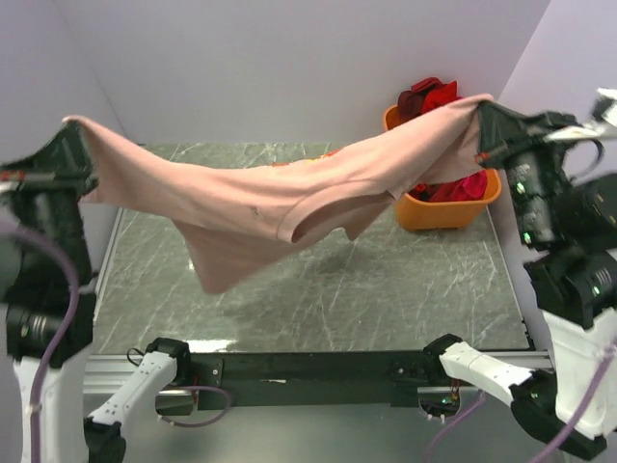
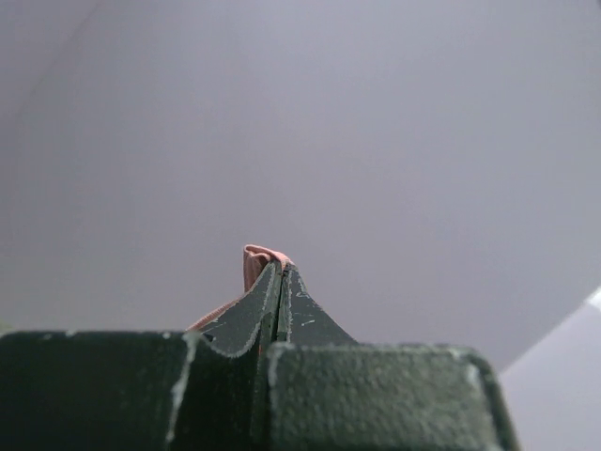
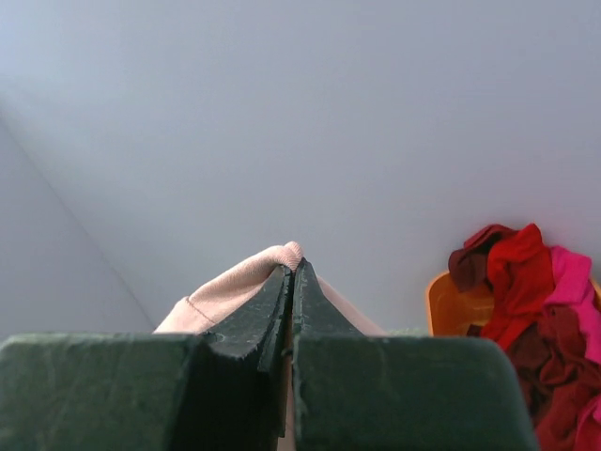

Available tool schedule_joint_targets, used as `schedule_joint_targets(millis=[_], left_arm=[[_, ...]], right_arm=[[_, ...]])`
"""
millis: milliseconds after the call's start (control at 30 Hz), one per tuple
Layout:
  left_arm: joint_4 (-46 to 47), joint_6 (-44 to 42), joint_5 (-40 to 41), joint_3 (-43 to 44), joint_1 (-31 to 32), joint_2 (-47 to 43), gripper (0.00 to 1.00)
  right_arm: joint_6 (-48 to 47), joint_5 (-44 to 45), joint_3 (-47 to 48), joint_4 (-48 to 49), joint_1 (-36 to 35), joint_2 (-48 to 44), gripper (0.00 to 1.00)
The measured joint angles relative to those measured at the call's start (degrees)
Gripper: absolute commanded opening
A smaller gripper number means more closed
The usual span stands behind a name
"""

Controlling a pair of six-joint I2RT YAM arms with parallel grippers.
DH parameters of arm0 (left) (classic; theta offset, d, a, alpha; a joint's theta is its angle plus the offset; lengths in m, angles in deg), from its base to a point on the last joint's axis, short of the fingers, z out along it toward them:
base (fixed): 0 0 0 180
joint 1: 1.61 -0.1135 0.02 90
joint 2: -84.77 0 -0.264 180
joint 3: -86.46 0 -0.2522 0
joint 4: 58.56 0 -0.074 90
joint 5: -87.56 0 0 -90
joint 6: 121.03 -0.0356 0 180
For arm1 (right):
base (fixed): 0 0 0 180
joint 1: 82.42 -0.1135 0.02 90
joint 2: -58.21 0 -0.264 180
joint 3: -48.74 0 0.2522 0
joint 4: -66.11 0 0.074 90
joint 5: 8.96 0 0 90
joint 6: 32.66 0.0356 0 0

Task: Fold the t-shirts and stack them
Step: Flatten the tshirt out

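Observation:
A dusty pink t-shirt [image 1: 260, 198] hangs stretched in the air above the table between both arms. My left gripper [image 1: 69, 130] is shut on its left end, high at the left; pink cloth [image 2: 255, 260] pokes out past the fingertips in the left wrist view. My right gripper [image 1: 484, 108] is shut on its right end, high at the right, with pink cloth [image 3: 239, 282] at the tips in the right wrist view. The shirt's middle sags and a flap hangs low. Its print is hidden. Red, maroon and hot pink t-shirts [image 1: 434, 96] lie piled in the tub [image 3: 526, 301].
An orange plastic tub [image 1: 445, 207] stands at the back right of the grey marble table [image 1: 386, 299], just below my right gripper. White walls close in the back and both sides. A black rail runs along the near edge.

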Motion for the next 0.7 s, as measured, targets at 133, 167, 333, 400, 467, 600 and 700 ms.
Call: schedule_joint_targets(millis=[133,167,333,400,467,600,700], left_arm=[[0.26,-2.29,1.90,3.65,0.00,10.25,0.01],[0.20,-2.95,2.01,4.72,-0.07,13.35,0.01],[-1.73,-7.06,-1.64,14.43,-4.13,31.32,0.01],[-3.67,-8.17,-4.68,20.09,-6.95,38.53,0.01],[-6.14,-8.72,-8.48,28.11,-10.43,46.16,0.01],[-9.38,-8.35,-15.96,40.30,-17.46,55.15,0.01],[-9.84,-7.50,-20.22,42.58,-22.47,54.93,0.01]], right_arm=[[-1.38,-0.61,3.21,1.60,0.87,7.65,0.00],[-1.55,-1.22,4.00,1.79,1.25,10.19,0.00],[-2.27,-6.03,10.67,3.91,4.11,24.76,0.00],[-2.47,-7.82,15.61,3.69,5.31,32.26,0.00],[-2.25,-9.51,23.80,2.78,6.40,40.24,0.00],[-1.25,-12.37,33.22,3.50,8.20,48.19,0.00],[-0.28,-14.29,32.61,5.29,9.09,47.19,0.00]])
